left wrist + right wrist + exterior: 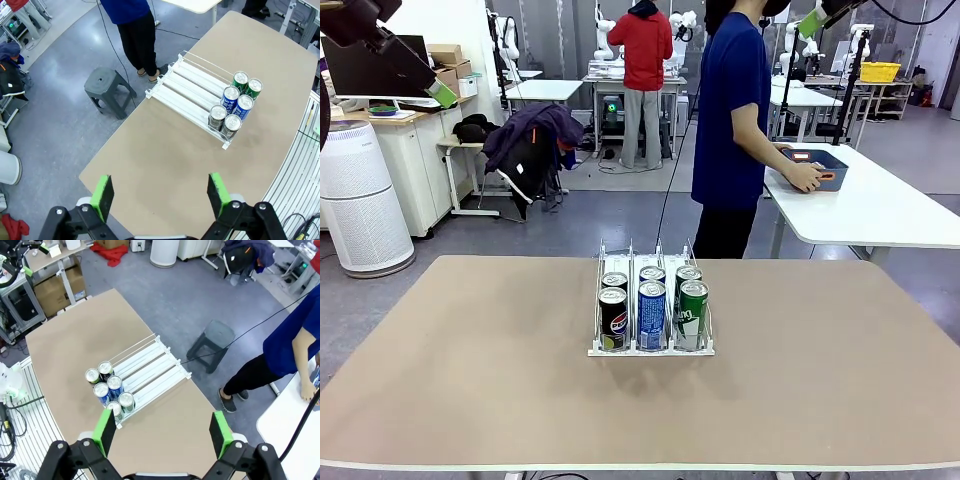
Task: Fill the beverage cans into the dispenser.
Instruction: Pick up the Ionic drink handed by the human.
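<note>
The clear three-lane dispenser stands in the middle of the tan table. At its near end it holds two black Pepsi cans in the left lane, two blue-and-white cans in the middle and two green cans on the right. My left gripper is open, high above the table's left edge, far from the dispenser and its cans. My right gripper is open too, high up toward the table's right side, away from the dispenser and cans. Both grippers hold nothing. In the front view the left gripper and right gripper hang at the top corners.
A person in a blue shirt stands beyond the table's far edge, turned to a white side table, both hands on a dark blue tub. A grey stool stands on the floor by the far edge.
</note>
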### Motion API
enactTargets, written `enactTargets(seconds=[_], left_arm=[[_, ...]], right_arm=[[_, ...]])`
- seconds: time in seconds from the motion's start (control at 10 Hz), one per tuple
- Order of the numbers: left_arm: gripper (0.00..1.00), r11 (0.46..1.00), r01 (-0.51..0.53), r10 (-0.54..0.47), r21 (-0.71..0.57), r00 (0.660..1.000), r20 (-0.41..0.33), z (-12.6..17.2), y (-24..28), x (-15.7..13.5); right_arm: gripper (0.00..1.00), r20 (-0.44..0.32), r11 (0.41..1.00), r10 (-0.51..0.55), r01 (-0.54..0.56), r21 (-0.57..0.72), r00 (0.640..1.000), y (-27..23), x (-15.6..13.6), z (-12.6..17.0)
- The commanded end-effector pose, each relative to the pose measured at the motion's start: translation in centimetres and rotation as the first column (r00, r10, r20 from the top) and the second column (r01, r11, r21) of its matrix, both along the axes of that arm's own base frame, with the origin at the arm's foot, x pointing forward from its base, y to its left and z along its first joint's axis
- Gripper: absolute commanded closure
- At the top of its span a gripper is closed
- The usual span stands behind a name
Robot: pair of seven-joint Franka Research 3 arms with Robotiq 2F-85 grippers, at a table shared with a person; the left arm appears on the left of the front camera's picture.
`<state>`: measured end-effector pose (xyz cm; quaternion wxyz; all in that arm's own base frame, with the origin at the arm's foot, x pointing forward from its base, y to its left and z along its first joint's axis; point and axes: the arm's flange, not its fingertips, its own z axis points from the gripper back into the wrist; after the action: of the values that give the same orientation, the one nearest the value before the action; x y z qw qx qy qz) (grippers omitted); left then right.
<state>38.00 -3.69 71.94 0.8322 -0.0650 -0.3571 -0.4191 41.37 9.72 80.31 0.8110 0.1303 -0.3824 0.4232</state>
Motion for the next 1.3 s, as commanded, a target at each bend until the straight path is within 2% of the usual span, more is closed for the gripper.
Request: enactTargets(seconds=[0.0, 0.3, 0.4, 0.5, 0.7, 1.0, 1.2], left_arm=[[0.0, 1.0, -0.005, 0.005, 0.003, 1.0, -0.005, -0.2, 0.1, 0.1], [0.0, 1.0, 0.0, 0.0, 0.0, 1.0, 0.0, 0.0, 0.0, 0.0], [0.0, 0.999, -0.046, 0.046, -0.002, 0.999, -0.025, 1.0, 0.1, -0.1], [0.0, 0.999, -0.047, 0.046, -0.013, 0.998, -0.032, 2.3, -0.1, -0.6], [0.0, 0.997, -0.039, 0.035, -0.065, 0.997, -0.066, 4.7, -0.8, -1.7], [0.0, 0.989, 0.018, -0.035, -0.146, 0.993, -0.111, 5.8, -1.8, -3.2], [0.0, 0.991, -0.026, 0.007, -0.134, 0.99, -0.143, 6.0, -2.1, -3.8]], right_arm=[[0.0, 0.009, 1.0, -0.016, 0.016, -0.014, 1.0, -0.1, 0.3, -0.5], [0.0, 0.0, 1.0, 0.0, 0.0, 0.0, 1.0, 0.0, 0.0, 0.0], [0.0, 0.0, 1.0, 0.0, 0.0, 0.0, 1.0, 0.0, 0.0, 0.0], [0.0, 0.002, 1.0, -0.001, 0.001, 0.001, 1.0, 0.0, 0.0, 0.1], [0.0, -0.052, 1.0, -0.009, 0.008, -0.012, 0.999, 0.8, -1.5, -0.8], [0.0, -0.09, 0.999, -0.04, 0.038, -0.025, 0.995, 0.3, -3.6, -1.0], [0.0, -0.08, 0.998, -0.056, 0.053, -0.037, 0.995, -0.3, -4.5, -0.9]])
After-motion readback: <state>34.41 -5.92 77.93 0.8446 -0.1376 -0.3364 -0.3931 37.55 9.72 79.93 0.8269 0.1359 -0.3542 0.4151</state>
